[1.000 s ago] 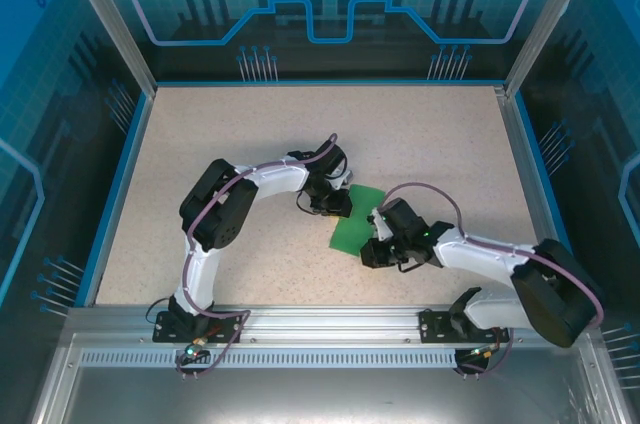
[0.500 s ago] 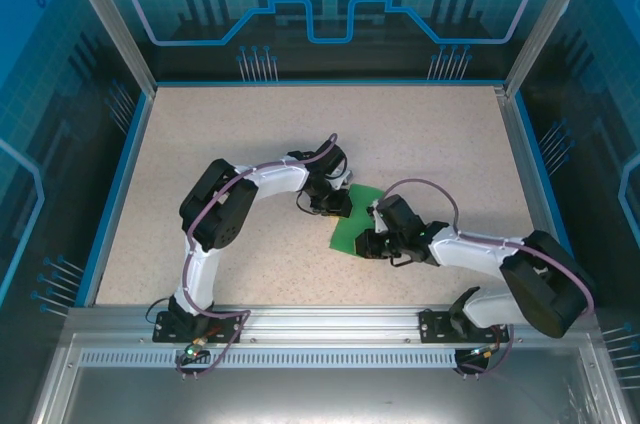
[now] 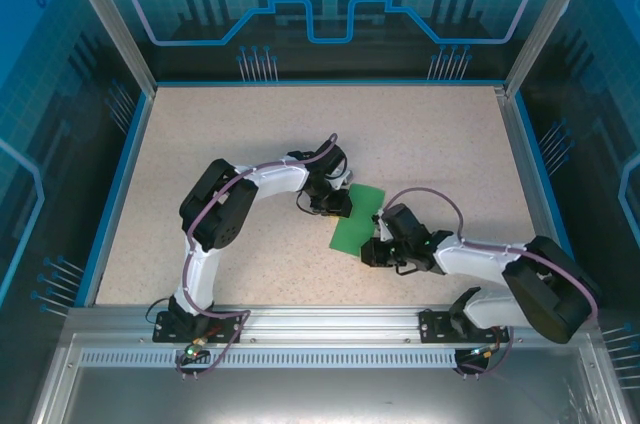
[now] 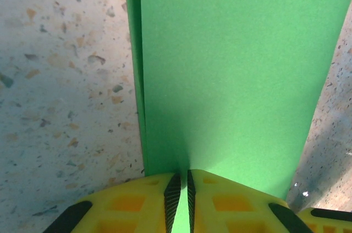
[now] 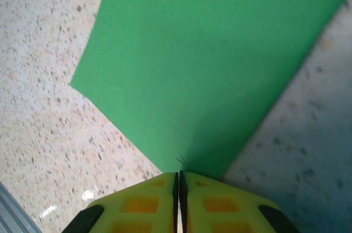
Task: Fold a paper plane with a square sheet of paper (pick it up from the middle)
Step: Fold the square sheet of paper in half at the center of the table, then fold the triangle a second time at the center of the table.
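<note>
Paper [image 3: 356, 222] mid-surface, doubled along one edge; no dart shape yet. Left gripper [image 4: 180, 186] keeps it in place; right gripper's shut tips are at its edge.

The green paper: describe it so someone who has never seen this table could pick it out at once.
Start from the speckled beige table inside the blue-walled cell. Near its middle, where the left arm and right arm meet, is the green paper, with each arm's shut jaws at an edge. It is the one bright green thing there, thin and straight-edged.
</note>
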Robot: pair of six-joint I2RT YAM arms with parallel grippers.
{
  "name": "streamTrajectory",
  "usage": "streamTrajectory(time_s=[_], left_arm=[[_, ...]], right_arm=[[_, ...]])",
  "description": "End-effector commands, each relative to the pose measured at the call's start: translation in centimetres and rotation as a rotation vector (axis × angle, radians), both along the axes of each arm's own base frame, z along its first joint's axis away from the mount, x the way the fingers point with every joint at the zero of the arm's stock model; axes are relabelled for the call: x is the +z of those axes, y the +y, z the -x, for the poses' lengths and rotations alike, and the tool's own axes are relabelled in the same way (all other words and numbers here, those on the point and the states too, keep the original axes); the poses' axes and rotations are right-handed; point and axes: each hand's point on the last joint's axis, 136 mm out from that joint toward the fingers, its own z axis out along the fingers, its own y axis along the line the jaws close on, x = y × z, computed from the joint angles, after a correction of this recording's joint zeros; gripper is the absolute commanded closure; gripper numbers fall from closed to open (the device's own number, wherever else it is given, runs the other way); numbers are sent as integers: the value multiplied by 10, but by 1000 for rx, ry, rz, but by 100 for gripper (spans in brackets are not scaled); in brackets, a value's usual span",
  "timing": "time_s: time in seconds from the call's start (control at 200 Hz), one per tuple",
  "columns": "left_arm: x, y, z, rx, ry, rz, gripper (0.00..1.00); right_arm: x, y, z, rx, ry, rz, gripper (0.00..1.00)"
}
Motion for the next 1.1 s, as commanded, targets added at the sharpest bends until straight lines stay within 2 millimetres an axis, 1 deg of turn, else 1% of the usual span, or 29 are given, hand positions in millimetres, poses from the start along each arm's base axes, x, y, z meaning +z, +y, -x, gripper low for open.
streamTrajectory(time_s=[0.0,0.08,0.165,0.27,0.335,0.385,0.47,0.53,0.635,0.755,0.91,1.095], left_arm=[[-65,58,32,15,134,-257,81],[-64,57,32,15,134,-252,81],[-62,54,31,19,137,-238,81],[-58,49,29,19,139,-216,81],[-54,46,28,19,139,-200,80],[-51,43,27,19,137,-189,80],[-44,38,24,21,132,-165,80],[-40,34,22,21,130,-147,80],[-30,27,19,24,125,-111,79],[-17,22,14,26,106,-86,78],[3,15,9,27,79,-50,76],[26,11,2,30,39,-22,72]], right_arm=[[-19,-32,34,-12,117,118,88],[-11,-35,35,-18,108,116,88],[6,-31,27,-25,70,71,88],[36,-18,7,-39,-3,-25,88],[50,-13,-6,-50,-43,-64,88],[59,-10,-16,-60,-70,-86,87],[66,-8,-36,-89,-101,-115,87],[67,-8,-46,-98,-112,-111,87],[61,-9,-62,-111,-109,-106,85],[54,-16,-76,-129,-109,-81,85],[42,-19,-87,-123,-93,-57,84],[28,-15,-93,-103,-67,-46,84]])
